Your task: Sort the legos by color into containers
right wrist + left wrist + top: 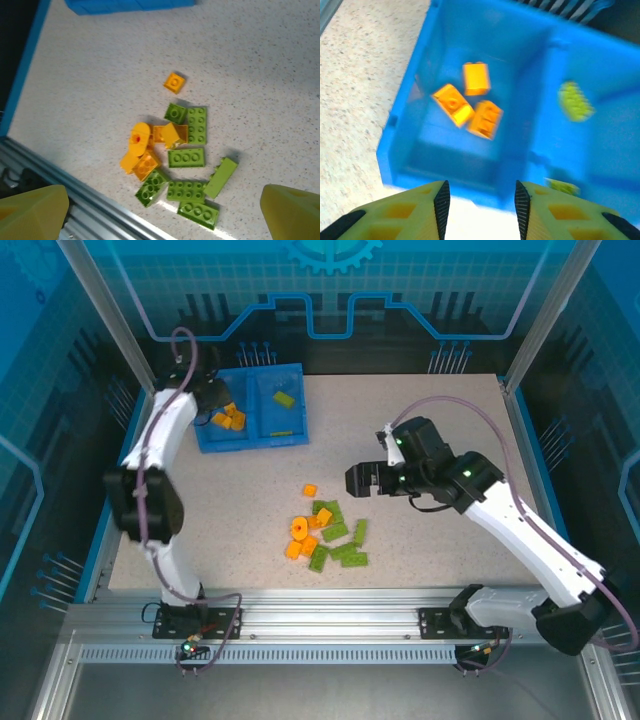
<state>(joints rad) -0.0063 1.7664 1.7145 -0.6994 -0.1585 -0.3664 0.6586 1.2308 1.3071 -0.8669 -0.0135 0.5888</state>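
Holds left claw [481, 194] slightly parted, empty, over orange bricks [470, 107] in bin [404, 131]. Spreads right claw [162, 212] wide above pile [175, 165] at bin's 5 o'clock.

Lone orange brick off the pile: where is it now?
Top view: the lone orange brick lies on the table just beyond the far edge of the pile, toward the blue bin, nearest a small green brick.

Speckled tabletop [450, 430], aluminium front rail [330, 612], blue back panel [420, 285]

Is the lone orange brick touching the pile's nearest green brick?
Apart. The right wrist view shows bare table between the lone orange brick and the nearest green brick.
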